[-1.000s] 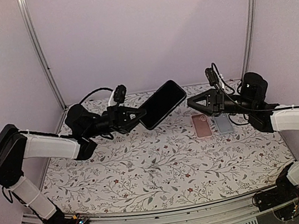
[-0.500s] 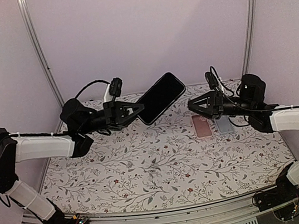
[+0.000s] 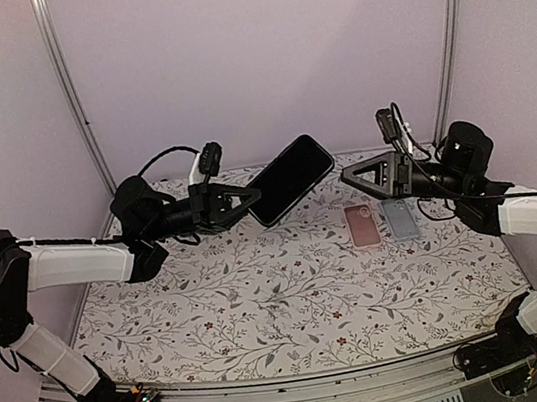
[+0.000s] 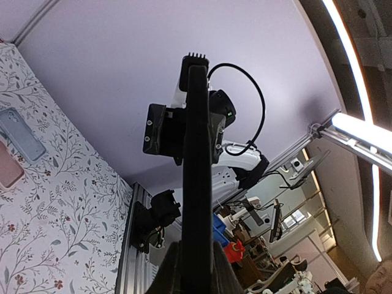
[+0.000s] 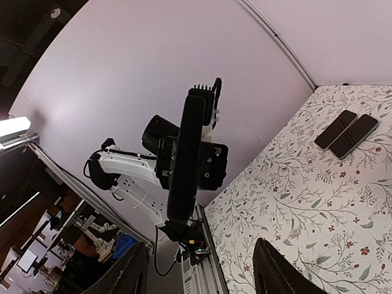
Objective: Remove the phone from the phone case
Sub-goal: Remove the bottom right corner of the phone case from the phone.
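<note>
My left gripper (image 3: 251, 196) is shut on the lower end of a black phone (image 3: 291, 178) and holds it tilted in the air above the back of the table. In the left wrist view the phone (image 4: 197, 171) stands edge-on between my fingers (image 4: 228, 275). I cannot tell phone from case. My right gripper (image 3: 349, 175) is open and empty, at the same height, a short way right of the phone and pointing at it. In the right wrist view the phone (image 5: 187, 153) shows edge-on, well beyond my spread fingers (image 5: 133, 269).
A pink phone case (image 3: 361, 225) and a grey-blue one (image 3: 401, 219) lie side by side on the floral table (image 3: 264, 303) under my right arm. Two dark phones (image 5: 344, 132) lie at the table's far left. Metal posts stand at the back corners.
My left gripper has lifted the phone a little and holds it steady. My right gripper has risen and drawn back slightly to the right, still open.
</note>
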You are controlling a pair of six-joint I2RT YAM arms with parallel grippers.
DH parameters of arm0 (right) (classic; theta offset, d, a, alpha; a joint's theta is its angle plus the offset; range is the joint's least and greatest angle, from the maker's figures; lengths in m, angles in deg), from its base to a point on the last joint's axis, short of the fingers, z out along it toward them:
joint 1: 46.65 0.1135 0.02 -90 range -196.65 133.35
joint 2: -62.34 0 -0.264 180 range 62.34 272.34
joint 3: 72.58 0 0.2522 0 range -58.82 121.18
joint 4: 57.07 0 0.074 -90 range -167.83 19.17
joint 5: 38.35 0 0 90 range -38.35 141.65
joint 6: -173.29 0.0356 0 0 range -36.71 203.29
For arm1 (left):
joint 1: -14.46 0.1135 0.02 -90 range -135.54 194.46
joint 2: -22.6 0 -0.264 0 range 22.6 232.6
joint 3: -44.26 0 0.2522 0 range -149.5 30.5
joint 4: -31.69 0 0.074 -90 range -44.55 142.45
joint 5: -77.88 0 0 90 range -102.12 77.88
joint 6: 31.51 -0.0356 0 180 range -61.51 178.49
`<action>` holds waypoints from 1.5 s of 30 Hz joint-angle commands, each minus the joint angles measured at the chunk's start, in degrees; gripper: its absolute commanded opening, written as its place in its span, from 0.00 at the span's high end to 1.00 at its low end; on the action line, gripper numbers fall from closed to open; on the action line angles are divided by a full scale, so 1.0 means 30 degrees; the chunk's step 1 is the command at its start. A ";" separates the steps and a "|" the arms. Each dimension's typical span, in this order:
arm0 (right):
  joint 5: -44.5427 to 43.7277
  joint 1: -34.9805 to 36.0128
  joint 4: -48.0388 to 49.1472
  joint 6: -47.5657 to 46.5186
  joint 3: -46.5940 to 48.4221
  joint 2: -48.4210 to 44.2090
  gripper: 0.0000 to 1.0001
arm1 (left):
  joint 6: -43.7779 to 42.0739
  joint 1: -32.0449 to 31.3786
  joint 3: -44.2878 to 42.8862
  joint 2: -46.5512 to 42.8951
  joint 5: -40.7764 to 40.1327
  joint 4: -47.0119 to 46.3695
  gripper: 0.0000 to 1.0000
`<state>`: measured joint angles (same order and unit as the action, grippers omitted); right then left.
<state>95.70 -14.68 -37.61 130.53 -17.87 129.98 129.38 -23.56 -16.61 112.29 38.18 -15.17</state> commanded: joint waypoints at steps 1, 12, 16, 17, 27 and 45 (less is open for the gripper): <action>-0.0594 0.0127 -0.0172 -0.0523 0.1064 0.0158 0.39 | -0.0340 -0.0054 -0.0729 0.0037 -0.0059 -0.0978 1.00; -0.1075 0.0148 -0.0255 0.0089 0.1946 0.1370 0.40 | -0.0529 -0.0217 -0.0845 -0.0167 0.0074 -0.0789 1.00; -0.1160 0.0142 -0.0341 0.0208 0.2078 0.1631 0.41 | -0.0632 -0.0304 -0.0936 -0.0168 0.0193 -0.0678 1.00; -0.1169 0.0139 -0.0373 0.0232 0.2104 0.1648 0.41 | -0.0633 -0.0331 -0.0951 -0.0161 0.0231 -0.0681 1.00; -0.1817 0.0099 -0.1338 0.0277 0.1632 0.1615 0.42 | 0.0050 -0.0364 -0.0905 -0.0446 0.0256 -0.2333 1.00; -0.1955 -0.0262 -0.1939 0.0860 0.1145 0.1798 0.43 | 0.0093 -0.0585 -0.0936 -0.0752 0.0329 -0.3466 1.00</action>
<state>91.26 -14.79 -39.49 132.71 -13.15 134.41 130.54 -24.02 -17.35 112.31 37.96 -15.06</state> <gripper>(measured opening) 0.576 0.097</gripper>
